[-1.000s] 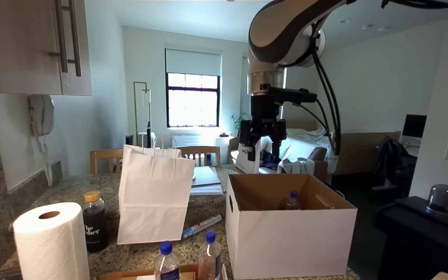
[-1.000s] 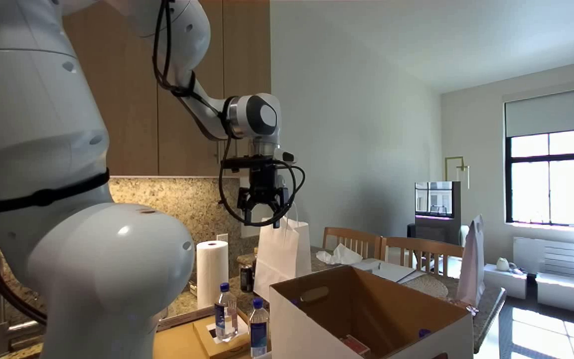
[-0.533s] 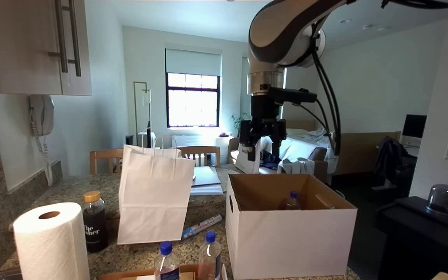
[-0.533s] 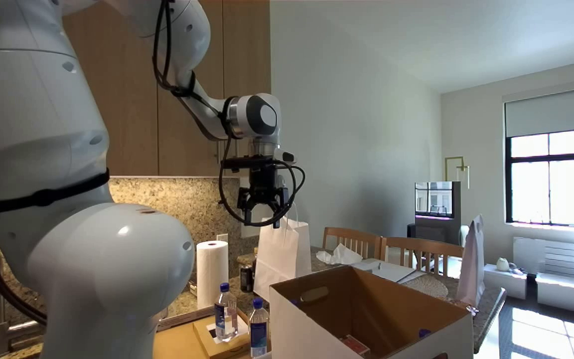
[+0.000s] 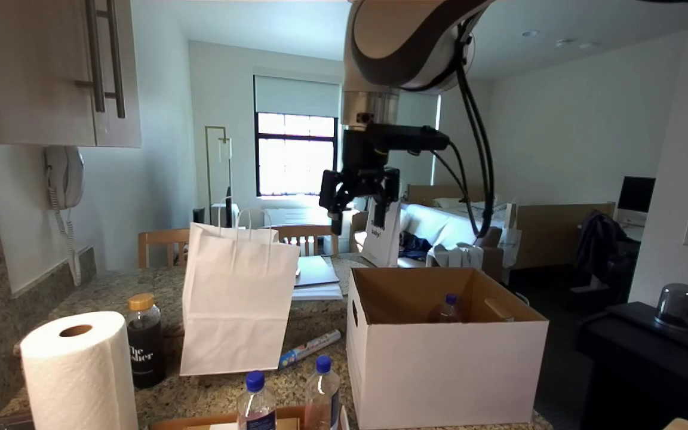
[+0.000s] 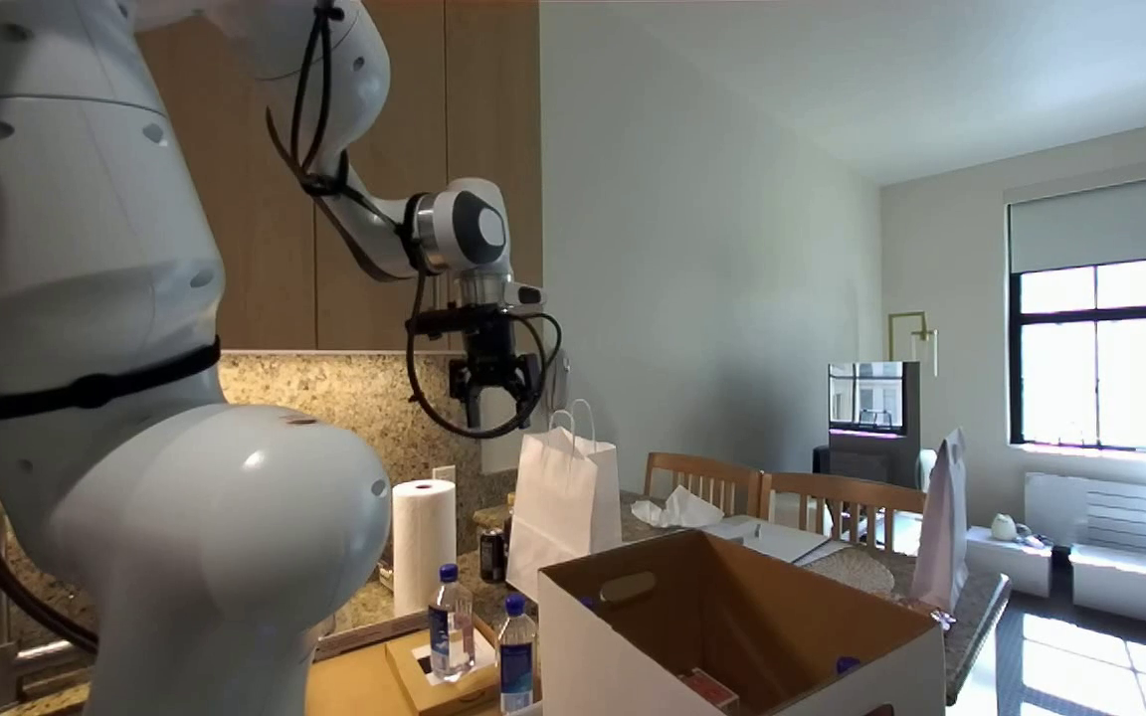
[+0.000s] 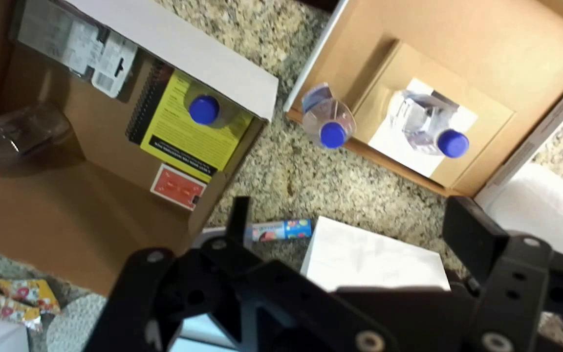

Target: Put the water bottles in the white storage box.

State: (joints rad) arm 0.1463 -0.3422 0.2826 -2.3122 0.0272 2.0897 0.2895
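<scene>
Drifting from box (image 5: 447, 376) — gripper (image 5: 358, 227) spread.

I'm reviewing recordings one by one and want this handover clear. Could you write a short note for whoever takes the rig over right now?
Gripper: open, holding nothing, raised above the granite counter.
Done: inside the white storage box are the first bottle, close to a side wall, and the second bottle, at the wrist view's left edge.
Left: the third bottle and fourth bottle stand in the shallow cardboard tray, the fourth on a flat brown box. Both need moving over.
</scene>
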